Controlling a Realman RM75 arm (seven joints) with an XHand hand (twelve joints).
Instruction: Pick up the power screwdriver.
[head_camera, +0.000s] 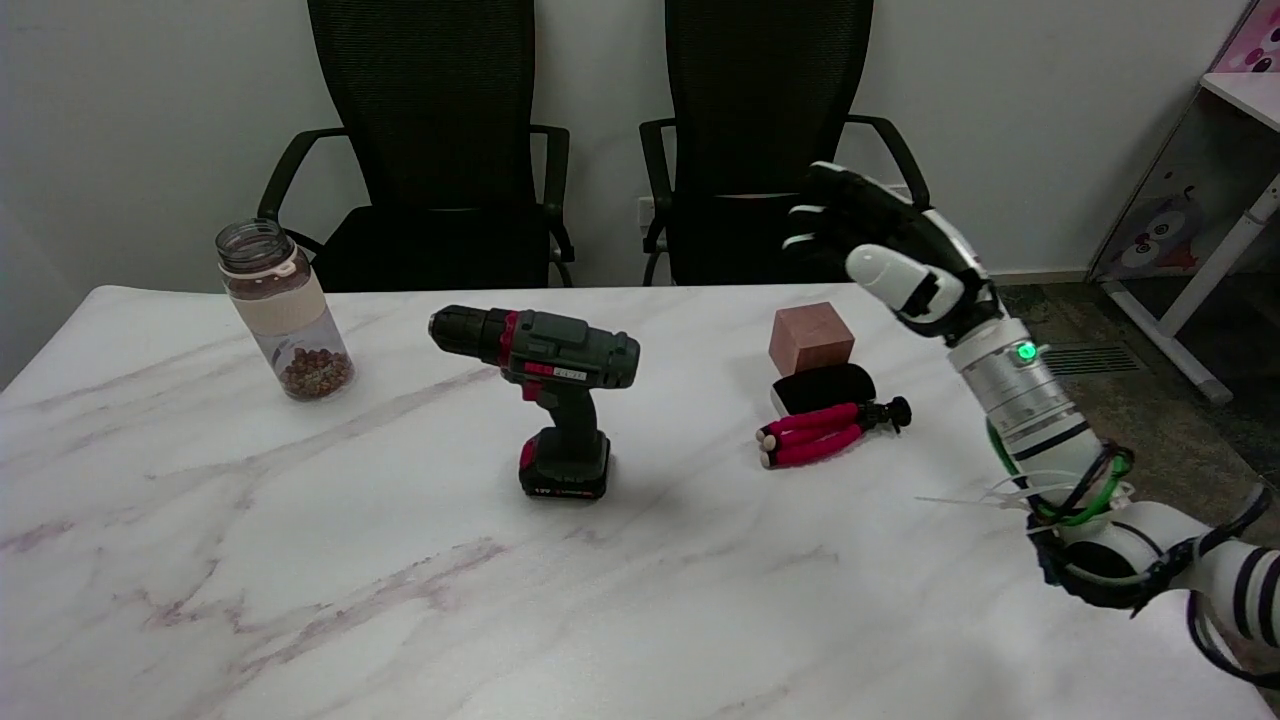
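Marble table: power screwdriver upright, well left of raised right hand.

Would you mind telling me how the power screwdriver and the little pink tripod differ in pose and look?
The power screwdriver stands upright on its battery base; the tripod lies on its side. The screwdriver is mostly dark grey with red accents; the tripod's legs are bright pink. The screwdriver stands alone; the tripod lies against a black object. Both rest untouched on the table.

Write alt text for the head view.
A power screwdriver stands upright on its battery mid-table, untouched. The right robot hand hovers open at the table's right, above a wooden cube and pink tripod. A jar stands far left.
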